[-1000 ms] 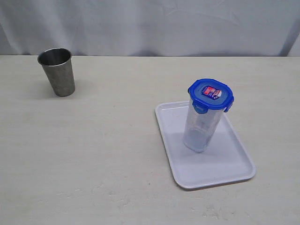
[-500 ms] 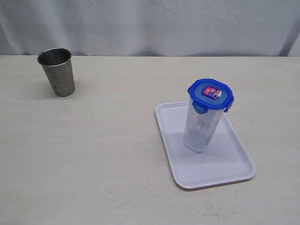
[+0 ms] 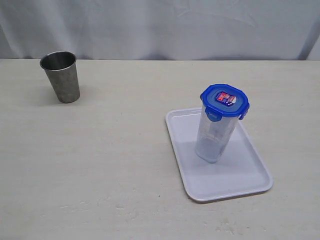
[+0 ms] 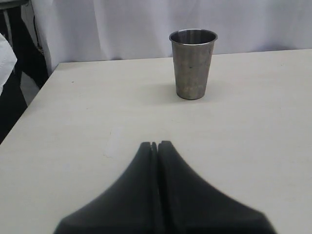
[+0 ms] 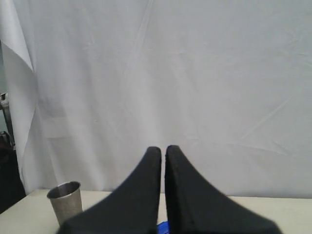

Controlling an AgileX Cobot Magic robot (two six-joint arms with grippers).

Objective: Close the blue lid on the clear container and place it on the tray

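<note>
The left gripper is clenched, its two black fingers pressed flat together with nothing between them, low over the bare table. Straight ahead of it stands a grey metal cup, upright and open-mouthed, apart from the fingertips and near the table's far edge, where a white cloth backdrop hangs. The right gripper is likewise closed on nothing, only a hairline slit between its fingers, raised and facing that backdrop, with the cup off to one side beyond it.

Out on the table, the clear container stands upright on the tray, on its farther half. The blue lid sits on the container's rim, sticker upward, side tabs folded down. The tray lies right of centre; the cup stands well apart at the back left, open tabletop between them. A blue sliver at the base of the right fingers may be this lid, though too little shows to be sure.
</note>
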